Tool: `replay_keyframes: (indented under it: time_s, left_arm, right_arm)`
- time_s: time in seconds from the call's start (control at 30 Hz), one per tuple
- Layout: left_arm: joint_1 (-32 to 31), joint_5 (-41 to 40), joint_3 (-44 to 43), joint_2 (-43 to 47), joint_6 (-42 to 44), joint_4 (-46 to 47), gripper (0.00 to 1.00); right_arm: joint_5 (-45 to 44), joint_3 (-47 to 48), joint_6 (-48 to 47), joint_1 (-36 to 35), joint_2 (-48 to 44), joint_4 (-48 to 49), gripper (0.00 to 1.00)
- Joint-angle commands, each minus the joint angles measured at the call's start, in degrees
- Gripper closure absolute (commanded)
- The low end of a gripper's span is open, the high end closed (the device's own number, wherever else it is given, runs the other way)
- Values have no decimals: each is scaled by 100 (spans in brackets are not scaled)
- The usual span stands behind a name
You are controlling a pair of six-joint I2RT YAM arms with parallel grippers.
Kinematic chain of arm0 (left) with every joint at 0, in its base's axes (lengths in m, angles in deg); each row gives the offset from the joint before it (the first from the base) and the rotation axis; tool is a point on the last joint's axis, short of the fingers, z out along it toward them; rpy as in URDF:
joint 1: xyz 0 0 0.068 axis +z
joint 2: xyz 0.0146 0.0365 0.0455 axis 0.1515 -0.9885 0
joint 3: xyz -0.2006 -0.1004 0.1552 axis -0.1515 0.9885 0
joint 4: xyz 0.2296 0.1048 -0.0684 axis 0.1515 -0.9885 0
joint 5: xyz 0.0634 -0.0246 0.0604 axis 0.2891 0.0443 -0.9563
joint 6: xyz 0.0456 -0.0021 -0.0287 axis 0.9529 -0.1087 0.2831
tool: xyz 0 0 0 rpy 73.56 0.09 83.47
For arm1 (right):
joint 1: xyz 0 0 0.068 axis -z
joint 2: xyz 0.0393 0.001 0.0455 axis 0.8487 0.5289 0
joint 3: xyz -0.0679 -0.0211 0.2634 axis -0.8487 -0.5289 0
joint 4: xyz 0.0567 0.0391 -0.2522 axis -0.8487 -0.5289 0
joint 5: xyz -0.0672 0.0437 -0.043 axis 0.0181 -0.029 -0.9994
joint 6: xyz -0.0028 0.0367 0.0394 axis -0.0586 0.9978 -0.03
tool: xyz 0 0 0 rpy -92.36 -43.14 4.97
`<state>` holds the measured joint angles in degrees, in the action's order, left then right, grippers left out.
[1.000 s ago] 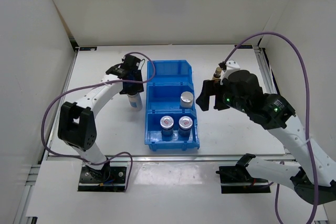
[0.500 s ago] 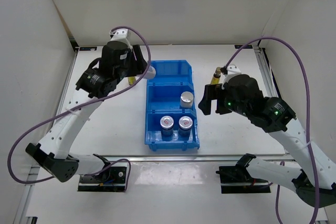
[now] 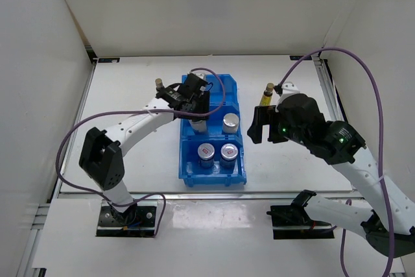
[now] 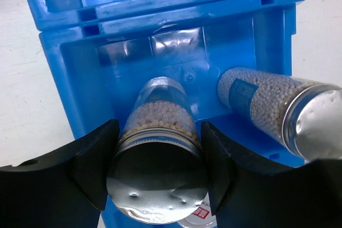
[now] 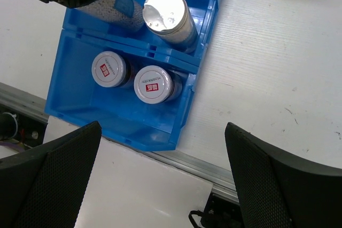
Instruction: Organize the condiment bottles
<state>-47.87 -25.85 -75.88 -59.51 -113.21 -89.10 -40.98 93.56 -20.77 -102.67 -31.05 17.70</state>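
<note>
My left gripper [image 3: 196,107] is shut on a white-blue cylinder [image 4: 157,166] by its silver lid and holds it in the middle compartment of the blue bin [image 3: 188,160], as the left wrist view [image 4: 158,132] shows. A second white-blue cylinder [image 3: 231,122] stands beside it in that compartment [image 4: 278,110]. Two silver jars with red-marked lids [image 3: 206,152] [image 3: 227,152] stand in the near compartment. One amber bottle [image 3: 158,84] stands left of the bin, another [image 3: 267,93] to its right. My right gripper [image 3: 259,124] is open and empty beside the bin's right wall [image 5: 162,132].
The bin's far compartment [image 3: 211,85] holds nothing that I can see. White walls enclose the table on three sides. A metal rail [image 5: 224,172] runs along the table's near edge. The right wrist view shows both jars [image 5: 108,69] [image 5: 153,84].
My left gripper has lifted the white-blue cylinder from the table left of the bin, swung it right, and lowered it into the middle compartment. The right arm has barely moved.
</note>
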Motion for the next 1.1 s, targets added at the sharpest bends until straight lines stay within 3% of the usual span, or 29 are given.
replay_keyframes:
  time_s: [0.0, 0.07, 0.1, 0.2, 0.3, 0.37, 0.57, 0.67, 0.8, 0.97, 1.07]
  left_arm:
    - [-13, -42, -240, 106, -77, 455, 52]
    - [-75, -173, -240, -88, -77, 455, 45]
    - [-144, -235, -310, -141, -77, 455, 35]
    - [-145, -367, -311, -361, -25, 455, 28]
    - [-145, -367, -460, -441, 28, 455, 6]
    - [-145, -490, -521, -441, 80, 403, 1]
    - [-145, -1051, -1197, 50, 247, -282, 1]
    - [-145, -1544, -1260, 893, 502, -511, 1]
    - [135, -1993, -629, 1983, 924, -511, 1]
    - [602, -2502, 909, 3002, 1127, -511, 1]
    - [655, -2556, 1777, 3294, 1127, -345, 1]
  right_arm:
    - [-129, 113, 68, -5, -132, -31, 0]
    - [-129, 166, 121, -5, -80, -31, 0]
    - [-129, 166, 121, -5, -19, -31, 0]
    - [-399, 166, 261, -5, 43, -100, 0]
    - [-972, 166, 385, 100, 279, -180, 0]
    - [-972, 315, 262, 170, 473, -180, 0]
    - [-684, 1262, -63, 950, 1736, -250, 0]
    - [-297, 1678, -458, 1576, 2415, -250, 0]
    - [-14, 1977, -749, 2147, 3066, 21, 0]
    - [241, 2240, -942, 2736, 3943, 198, 14]
    - [241, 2582, -1100, 2790, 4392, 198, 14]
